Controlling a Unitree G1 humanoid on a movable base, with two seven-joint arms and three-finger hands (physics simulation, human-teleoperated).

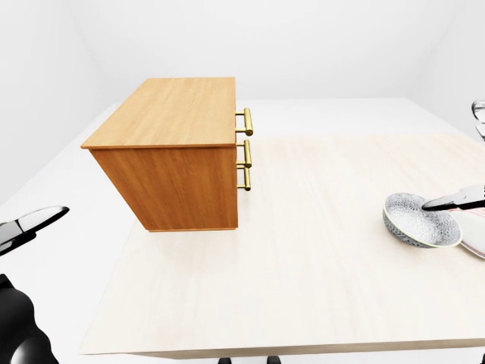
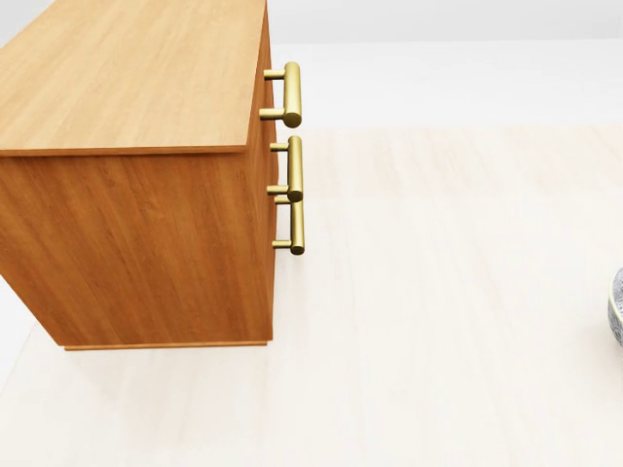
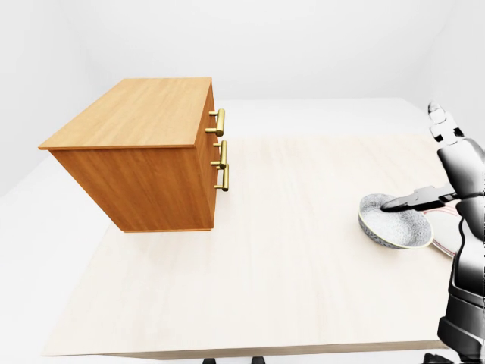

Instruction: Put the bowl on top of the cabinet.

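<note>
The patterned grey-and-white bowl (image 3: 392, 224) sits on the light wooden table (image 3: 288, 273) at the right of the right-eye view. My right hand (image 3: 415, 200) hangs over it, one finger (image 3: 405, 202) stretched across its rim and another raised well above, so the hand is open. The wooden cabinet (image 1: 168, 152) stands on the table's left side, its flat top (image 1: 170, 110) bare and its brass handles (image 2: 292, 156) facing right. My left hand (image 1: 34, 222) shows only at the left edge of the left-eye view, a finger extended, holding nothing.
A white plate with a red rim (image 1: 474, 235) lies just right of the bowl, touching or nearly touching it. The table's near edge (image 1: 288, 350) runs along the bottom of the eye views. White floor and walls surround the table.
</note>
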